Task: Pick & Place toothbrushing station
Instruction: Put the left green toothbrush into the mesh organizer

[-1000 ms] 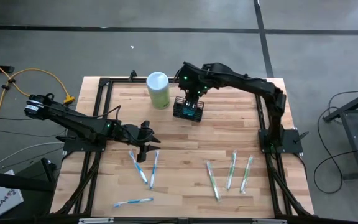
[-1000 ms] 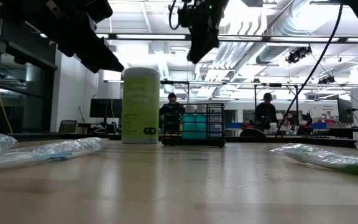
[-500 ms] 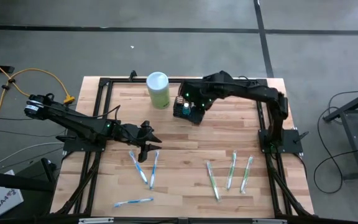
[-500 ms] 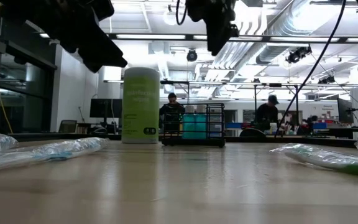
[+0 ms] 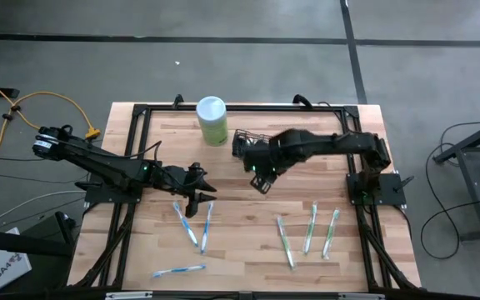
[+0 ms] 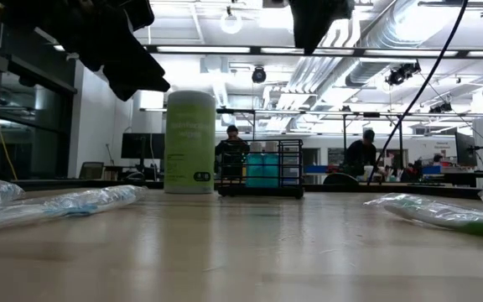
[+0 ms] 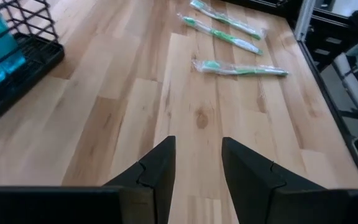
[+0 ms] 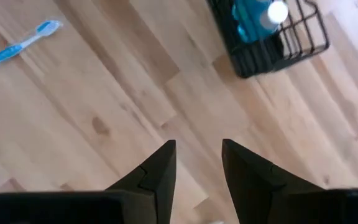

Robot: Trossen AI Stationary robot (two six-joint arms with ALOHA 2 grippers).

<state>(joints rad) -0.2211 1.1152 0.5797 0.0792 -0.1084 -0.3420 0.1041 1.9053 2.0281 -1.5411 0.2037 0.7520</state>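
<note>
1. Right gripper [image 5: 262,179] hangs over the table's middle. Its fingers [image 8: 160,171] stand parted by a narrow gap with nothing between them. Bare wood lies under the tips.

2. The toothbrushing station [image 8: 269,28], a black wire-mesh caddy, stands on the table behind and just beside this gripper, apart from it. In the high view its far corner [image 5: 242,136] shows past the arm; the rest is covered. Blue items sit inside it. My reading: it stands upright so brushes can drop into its compartments from above.

3. Left gripper [image 5: 195,185] hovers well above the table, near the nearest blue brushes. Its fingers [image 7: 157,171] are likewise a narrow gap apart and empty. The caddy [image 7: 11,59] lies ahead of it and off to one side, well apart.

4. Count, high view: three blue toothbrushes [image 5: 188,225], two near and well below the left gripper and one farther toward the table's front edge. Three green toothbrushes [image 5: 311,227] lie in wrappers, side by side, ahead of and below the right gripper. One caddy.

5. One pale green canister [image 5: 212,121] stands beside the caddy. Judgement: brushes are grouped by colour, one group within each arm's reach.

6. Two people [image 6: 360,151] show in the room beyond.
</note>
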